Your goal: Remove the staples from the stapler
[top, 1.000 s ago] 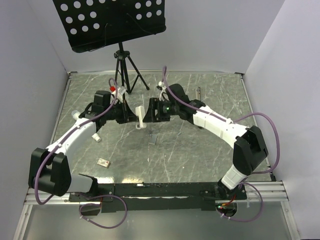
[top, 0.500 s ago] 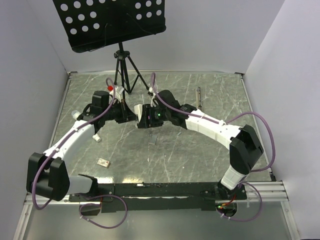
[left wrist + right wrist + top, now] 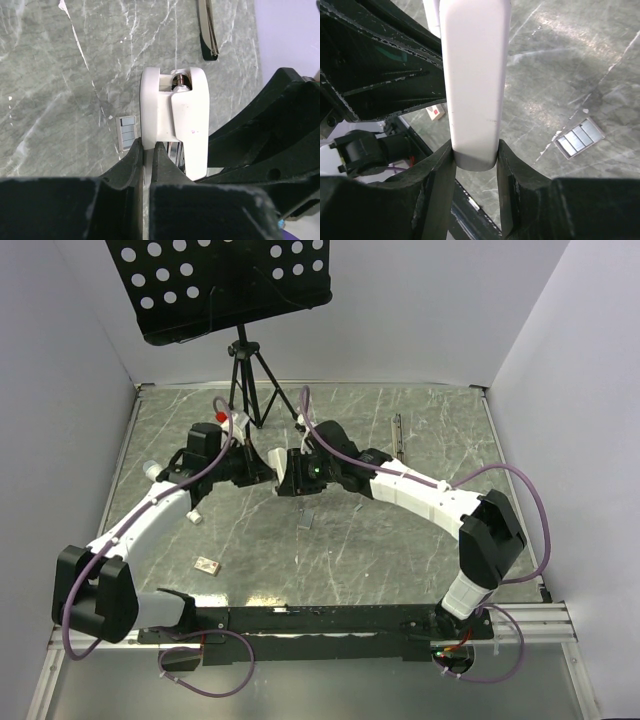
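Fingers (image 3: 439, 185) of the right gripper (image 3: 475, 165) clasp the stapler's (image 3: 472, 75) pale top while the left gripper (image 3: 148, 155) clenches its thin lower edge, which we judge braces it for opening near the table's (image 3: 400, 540) centre, staples (image 3: 308, 519) lying at its 6 o'clock.

Stapler (image 3: 175, 117): slim, pale white-grey top, glossy, metal pin showing in notch at one end, thin metal parts underneath. Held up off table (image 3: 50, 75), pinched from both sides. Staples (image 3: 128, 132): short grey metallic strip, segmented, lying flat on marbled surface just beside stapler, apart from it.
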`<control>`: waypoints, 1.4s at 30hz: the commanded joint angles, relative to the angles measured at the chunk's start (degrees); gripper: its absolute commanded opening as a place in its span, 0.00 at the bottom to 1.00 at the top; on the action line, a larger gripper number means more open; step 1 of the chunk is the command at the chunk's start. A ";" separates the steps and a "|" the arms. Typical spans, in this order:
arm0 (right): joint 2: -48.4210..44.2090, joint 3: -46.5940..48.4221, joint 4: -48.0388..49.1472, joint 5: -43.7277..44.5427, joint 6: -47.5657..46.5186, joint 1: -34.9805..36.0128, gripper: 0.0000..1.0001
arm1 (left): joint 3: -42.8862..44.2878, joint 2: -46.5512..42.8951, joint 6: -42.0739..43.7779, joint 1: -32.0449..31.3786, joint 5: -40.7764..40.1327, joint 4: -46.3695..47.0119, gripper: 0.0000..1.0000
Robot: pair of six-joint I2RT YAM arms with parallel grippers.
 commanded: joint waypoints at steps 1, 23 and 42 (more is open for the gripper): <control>-4.60 4.03 -4.49 4.10 -3.63 -2.38 0.28 | 2.37 0.22 3.52 -0.25 -8.31 -4.57 0.01; -9.79 4.12 1.47 -6.88 -8.12 -16.01 0.33 | -6.59 -7.51 13.10 -6.40 -3.75 7.37 0.01; 1.10 2.63 14.66 -14.10 -5.67 -17.59 0.50 | -5.09 -2.58 15.83 -8.07 2.40 7.28 0.01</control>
